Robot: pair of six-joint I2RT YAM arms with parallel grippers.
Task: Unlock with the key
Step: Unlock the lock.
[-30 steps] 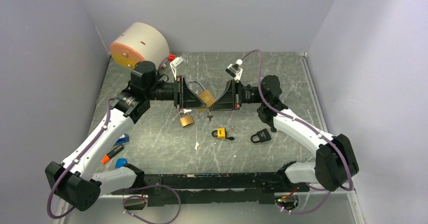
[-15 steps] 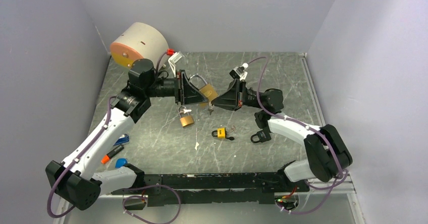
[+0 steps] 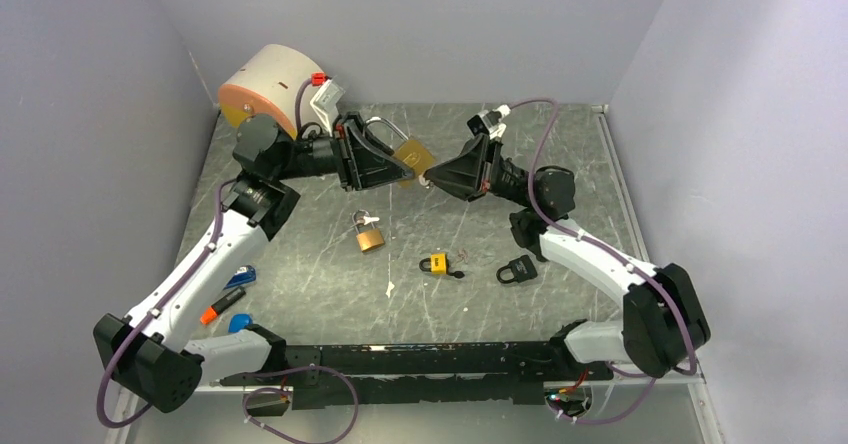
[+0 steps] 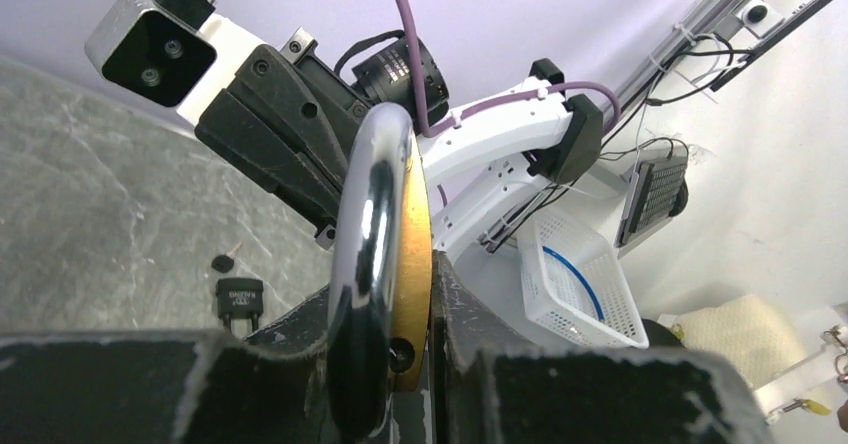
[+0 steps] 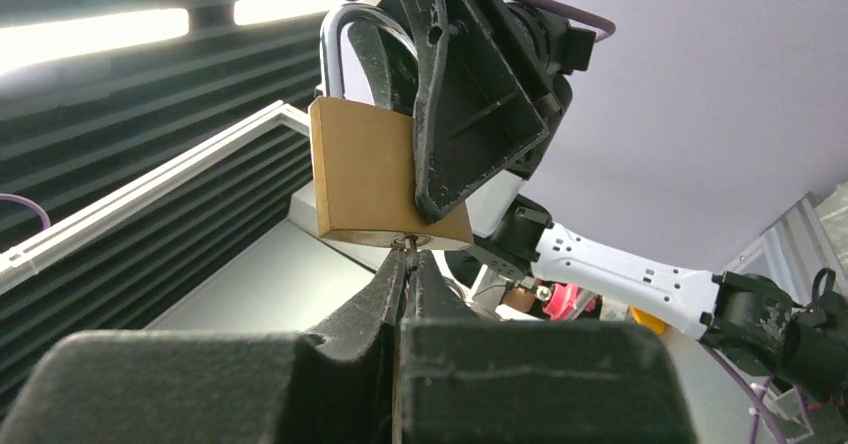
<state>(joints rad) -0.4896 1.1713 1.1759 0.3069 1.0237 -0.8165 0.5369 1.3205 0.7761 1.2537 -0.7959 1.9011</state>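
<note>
A brass padlock (image 3: 412, 155) with a steel shackle hangs in the air over the far middle of the table, and my left gripper (image 3: 404, 167) is shut on its body. The left wrist view shows the shackle (image 4: 368, 254) edge-on, with the brass body (image 4: 416, 264) pinched between the left gripper's (image 4: 425, 359) jaws. From the right, my right gripper (image 3: 428, 176) meets the lock's underside. In the right wrist view the right gripper (image 5: 406, 264) is shut on a small key (image 5: 408, 248) whose tip sits in the keyhole of the padlock (image 5: 380, 174).
Three more padlocks lie on the table (image 3: 560, 154): a small brass one (image 3: 369, 236), a yellow one (image 3: 436, 263) and a black one (image 3: 517, 270). A beige cylinder (image 3: 275, 89) stands at the back left. Markers (image 3: 222, 304) lie near the left arm's base.
Both grippers have risen and moved toward the back of the table, tilting upward, with lock and key still together. The left wrist has turned as it rose.
</note>
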